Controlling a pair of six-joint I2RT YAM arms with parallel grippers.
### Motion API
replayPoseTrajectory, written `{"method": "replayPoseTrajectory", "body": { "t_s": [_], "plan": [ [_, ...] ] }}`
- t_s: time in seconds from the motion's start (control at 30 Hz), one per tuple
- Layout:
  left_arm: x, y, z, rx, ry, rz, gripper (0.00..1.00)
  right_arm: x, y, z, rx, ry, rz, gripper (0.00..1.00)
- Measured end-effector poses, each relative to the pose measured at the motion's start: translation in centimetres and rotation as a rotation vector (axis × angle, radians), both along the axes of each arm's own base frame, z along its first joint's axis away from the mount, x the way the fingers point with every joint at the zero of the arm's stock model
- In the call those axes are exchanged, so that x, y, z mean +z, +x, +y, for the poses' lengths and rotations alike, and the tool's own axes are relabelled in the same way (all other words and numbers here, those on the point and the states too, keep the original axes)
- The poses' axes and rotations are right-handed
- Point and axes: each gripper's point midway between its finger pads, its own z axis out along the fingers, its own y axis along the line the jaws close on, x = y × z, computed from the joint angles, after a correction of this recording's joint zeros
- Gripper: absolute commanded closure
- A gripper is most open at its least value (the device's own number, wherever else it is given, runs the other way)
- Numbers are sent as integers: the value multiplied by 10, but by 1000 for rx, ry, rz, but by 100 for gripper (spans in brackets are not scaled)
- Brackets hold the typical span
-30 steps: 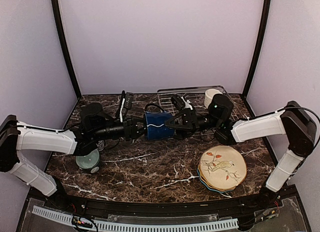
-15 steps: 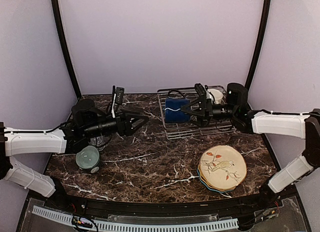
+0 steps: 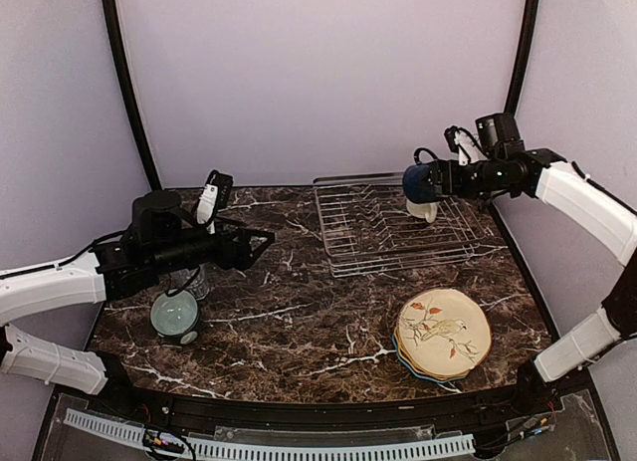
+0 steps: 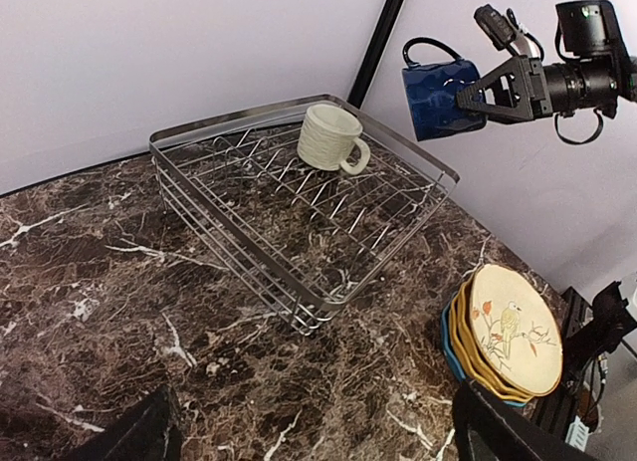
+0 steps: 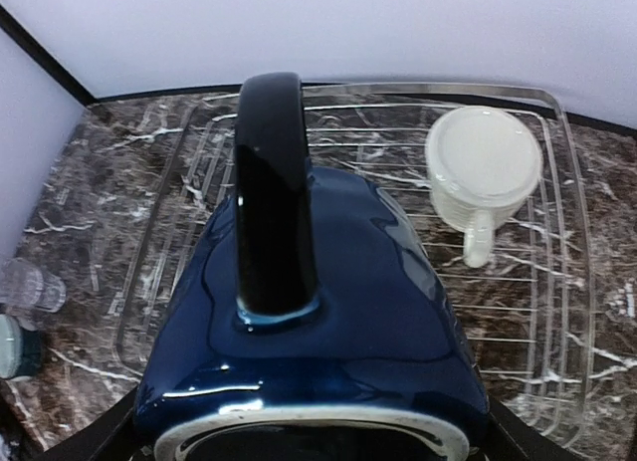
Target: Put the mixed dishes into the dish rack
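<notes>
We see the navy mug [image 3: 419, 182] held sideways in the air above the dish rack's [image 3: 343, 272] far right corner, clenched in our right pincer [image 3: 436, 179]. The cream mug [image 4: 328, 137] sits inverted inside. Our left pincer [image 3: 257, 247] gapes empty over the bench [image 3: 299, 332].

No readable text, label, brand, number or sign appears in any view

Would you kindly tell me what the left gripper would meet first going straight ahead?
Probably the dish rack, at its near left side, though the left gripper's height is hard to judge.
</notes>
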Motion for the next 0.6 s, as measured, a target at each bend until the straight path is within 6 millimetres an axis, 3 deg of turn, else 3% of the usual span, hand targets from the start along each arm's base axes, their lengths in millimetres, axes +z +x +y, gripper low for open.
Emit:
{"method": "replayPoseTrajectory", "body": {
  "t_s": [0.1, 0.23, 0.4, 0.6],
  "plan": [
    [-3, 1, 6, 23, 32, -3, 6, -11, 14, -20, -39, -140, 21, 100],
    [-6, 1, 11, 36, 57, -4, 6, -42, 23, -35, -36, -278, 101, 100],
    [-9, 0, 13, 43, 75, -2, 6, -74, 26, -38, 30, -384, 190, 100],
    [-7, 0, 15, 45, 77, -13, 6, -82, 41, -33, 108, -457, 201, 100]
  ]
}}
